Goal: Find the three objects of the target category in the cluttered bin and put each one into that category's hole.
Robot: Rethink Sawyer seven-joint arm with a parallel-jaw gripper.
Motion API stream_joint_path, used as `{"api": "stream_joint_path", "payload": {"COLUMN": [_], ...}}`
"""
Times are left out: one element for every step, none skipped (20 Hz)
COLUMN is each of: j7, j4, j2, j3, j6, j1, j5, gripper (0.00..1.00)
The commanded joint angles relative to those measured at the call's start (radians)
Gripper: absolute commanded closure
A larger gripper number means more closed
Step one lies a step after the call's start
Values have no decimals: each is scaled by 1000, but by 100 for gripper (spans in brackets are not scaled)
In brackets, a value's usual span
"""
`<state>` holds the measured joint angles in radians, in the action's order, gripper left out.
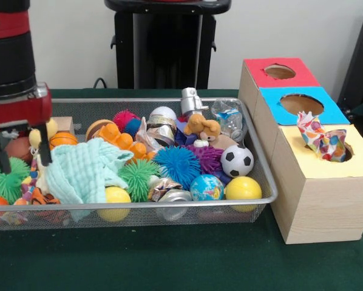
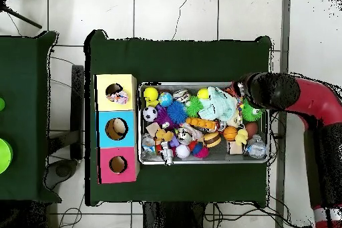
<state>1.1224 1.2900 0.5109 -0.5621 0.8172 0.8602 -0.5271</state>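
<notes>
A wire-mesh bin (image 1: pixel 169 203) is piled with toys. They include a mint cloth (image 1: pixel 84 173), a blue spiky ball (image 1: pixel 177 165), a green spiky ball (image 1: pixel 138 177), a soccer ball (image 1: pixel 237 160), a globe ball (image 1: pixel 206 187), yellow balls (image 1: pixel 243 189) and crumpled paper wads (image 1: pixel 163 187). My gripper (image 1: pixel 20 151) hangs open over the bin's left end, with a brownish ball (image 1: pixel 17 147) showing between its fingers (image 1: pixel 44 148). In the overhead view the red arm (image 2: pixel 294 95) covers the gripper at the bin's (image 2: pixel 200 162) right end.
Beside the bin stands a wooden box row with a red hole (image 1: pixel 278 71), a blue hole (image 1: pixel 301 104) and a yellow top (image 1: pixel 327 167). A colourful crumpled paper wad (image 1: pixel 321 138) sticks out of the yellow hole. Green cloth covers the table (image 1: pixel 169 260).
</notes>
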Motion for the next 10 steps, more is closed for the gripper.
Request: {"api": "stream_joint_path", "payload": {"j7": [-39,-33,-27,-19,-11,1,13,26,39,49], "j4": [160,163,169,179,188,196,207,218,230,239], "j2": [5,3,4,6,8,11,13,14,15,16], "j3": [28,28,28,29,31,32,33,36,39,40], "j6": [44,38,31,24,16,7,-5,-14,-22,-29], "j1": [14,16,18,19,21,20,22,22,22,23], "j5": [-3,-3,-3,-4,-5,-5,-5,-4,-3,0], "gripper": [0,0,0,0,0,0,0,0,0,0]}}
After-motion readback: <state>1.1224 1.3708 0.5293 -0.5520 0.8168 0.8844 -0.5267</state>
